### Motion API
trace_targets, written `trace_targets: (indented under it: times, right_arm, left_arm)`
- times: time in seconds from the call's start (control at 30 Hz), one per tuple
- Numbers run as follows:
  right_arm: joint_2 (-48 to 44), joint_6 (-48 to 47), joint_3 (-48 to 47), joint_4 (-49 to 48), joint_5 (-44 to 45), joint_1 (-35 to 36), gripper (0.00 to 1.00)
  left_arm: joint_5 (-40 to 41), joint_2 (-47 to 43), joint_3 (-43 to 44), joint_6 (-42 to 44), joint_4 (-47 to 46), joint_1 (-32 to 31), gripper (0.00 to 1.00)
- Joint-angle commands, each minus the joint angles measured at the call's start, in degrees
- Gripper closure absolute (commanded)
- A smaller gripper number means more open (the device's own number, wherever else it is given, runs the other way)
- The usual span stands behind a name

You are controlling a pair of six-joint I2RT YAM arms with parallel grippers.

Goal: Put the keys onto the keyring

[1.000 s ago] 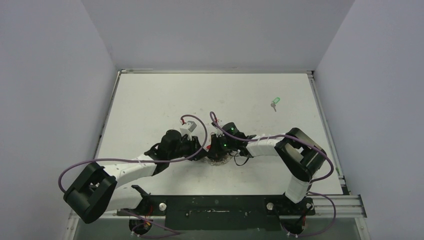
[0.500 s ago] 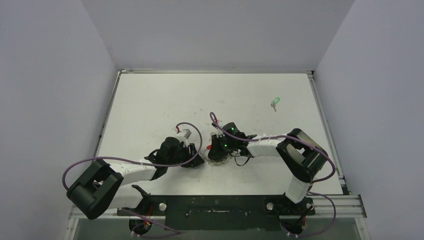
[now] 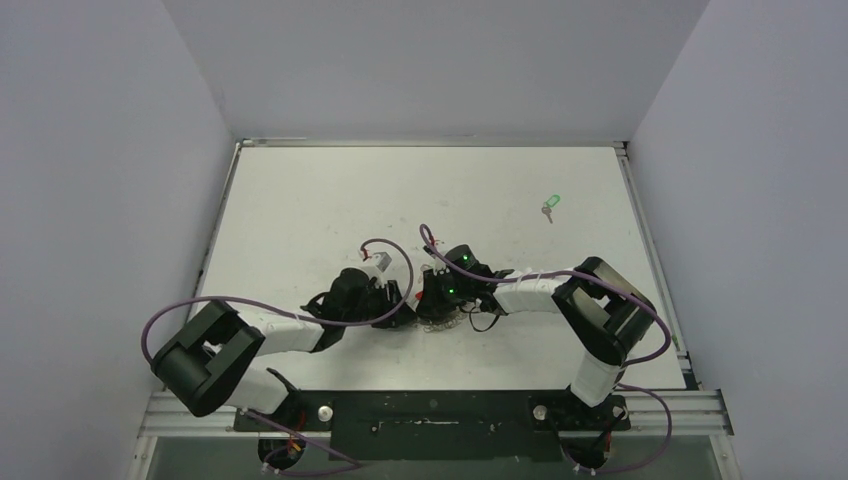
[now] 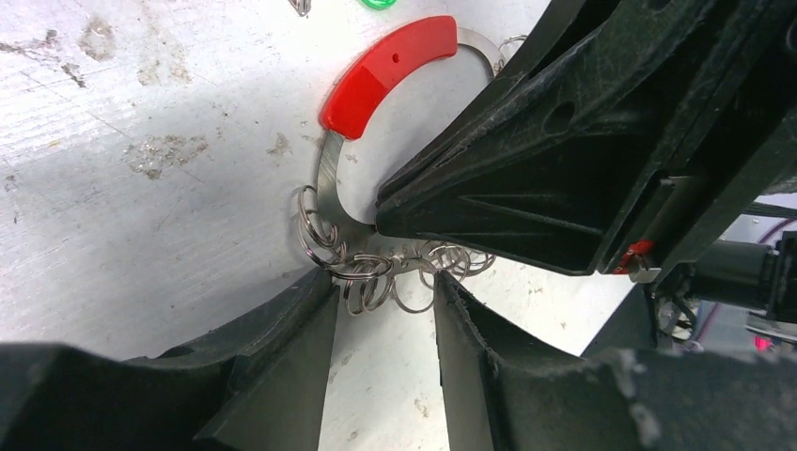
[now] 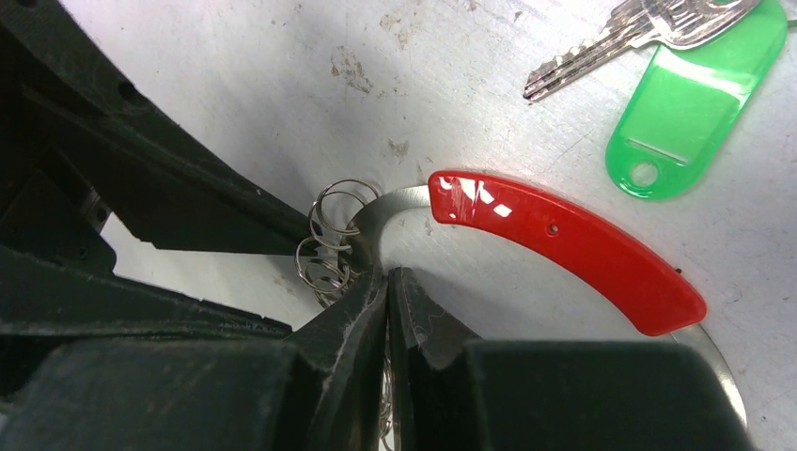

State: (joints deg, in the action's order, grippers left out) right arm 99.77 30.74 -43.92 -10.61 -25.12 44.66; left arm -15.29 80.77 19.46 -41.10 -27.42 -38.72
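Observation:
The keyring, a steel band with a curved red segment and several small split rings, lies on the table. My right gripper is shut on the steel band beside those rings. My left gripper is open, its tips on either side of the small rings without pinching them. It faces the right gripper's black fingers. Silver keys on a green tag lie flat just beyond the red segment. In the top view both grippers meet over the keyring.
Another green-tagged key set lies alone at the back right of the table. Purple cables arch above both wrists. White walls close the table on three sides.
The left gripper's jaws have widened. It drew back toward the near edge, then came forward again to the small rings. The right gripper has kept its hold and stayed put.

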Motion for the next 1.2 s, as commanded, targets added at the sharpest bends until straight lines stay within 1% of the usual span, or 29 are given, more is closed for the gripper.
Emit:
trace_targets:
  times: [0.0,0.13,0.23,0.33,0.5,0.67,0.8,1.0,1.17]
  right_arm:
    - [-0.71,-0.77,-0.26,1.31,1.05,0.16,0.92]
    - [-0.86,-0.6,-0.54,1.3,0.96,0.16,0.91]
    - [-1.22,-0.47,-0.71,1.46,0.79,0.0,0.9]
    - [-1.92,-0.46,-0.89,1.88,0.48,-0.22,0.9]
    - [-4.15,-0.28,-0.99,2.47,-0.09,-1.11,0.9]
    - [-7.26,-1.29,-1.03,4.97,-0.32,-2.63,0.89]
    - [-9.74,-2.09,-0.29,6.89,-0.59,-4.38,0.89]
    - [-12.7,-3.34,0.9,9.02,-0.79,-7.02,0.88]
    - [-14.07,-3.98,1.85,9.98,-1.24,-8.58,0.88]
  left_arm:
    - [7.08,-5.42,5.1,3.72,10.64,-3.64,0.6]
    - [14.4,-9.02,7.22,5.35,19.54,-7.59,0.58]
    - [18.86,-11.07,7.52,6.42,22.43,-10.16,0.58]
    - [21.35,-12.39,7.6,8.33,23.34,-12.52,0.58]
    - [21.21,-13.08,6.95,11.57,20.33,-13.48,0.58]
    - [17.96,-13.1,5.58,17.12,14.75,-13.49,0.59]
    - [17.08,-12.65,6.46,20.12,13.81,-13.49,0.61]
    - [16.66,-9.04,10.53,21.85,17.89,-14.06,0.65]
    - [19.38,-5.0,14.94,23.97,23.16,-17.02,0.66]
